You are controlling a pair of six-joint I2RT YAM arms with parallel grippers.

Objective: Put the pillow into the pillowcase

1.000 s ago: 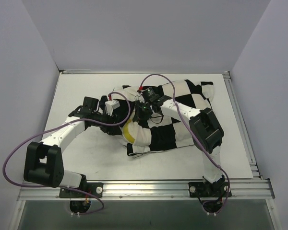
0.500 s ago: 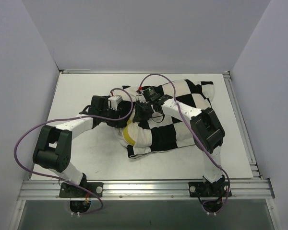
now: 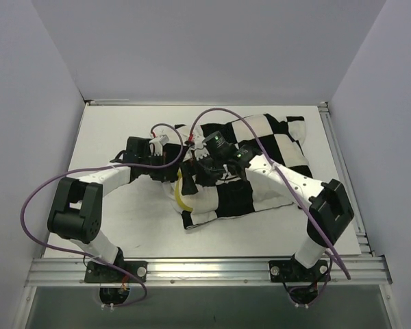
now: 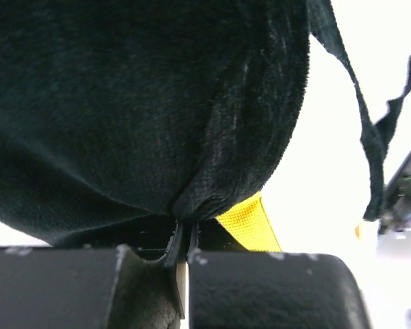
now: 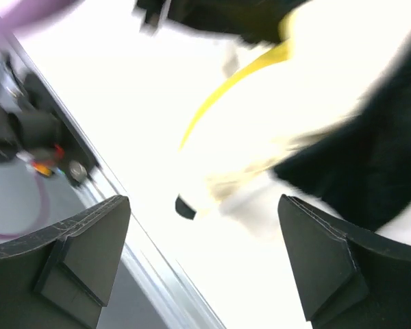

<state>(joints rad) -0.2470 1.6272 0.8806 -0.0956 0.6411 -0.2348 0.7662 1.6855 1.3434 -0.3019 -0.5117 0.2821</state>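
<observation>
Pinching pillowcase (image 4: 144, 103), left pincer (image 4: 181, 274), pillow (image 4: 250, 223) just beside

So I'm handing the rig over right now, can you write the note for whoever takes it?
Left pincer: shut on black fabric of the pillowcase at its mouth, beside the pillow's yellow edge.
Right pincer: open, holding nothing, over the pillow's exposed end.
Things: pillowcase lies on the table; pillow is mostly inside, with its left end sticking out.
Done: most of the pillow is in.
Left: pull the mouth over that end, probably with the right pincer gripping the opposite side.
</observation>
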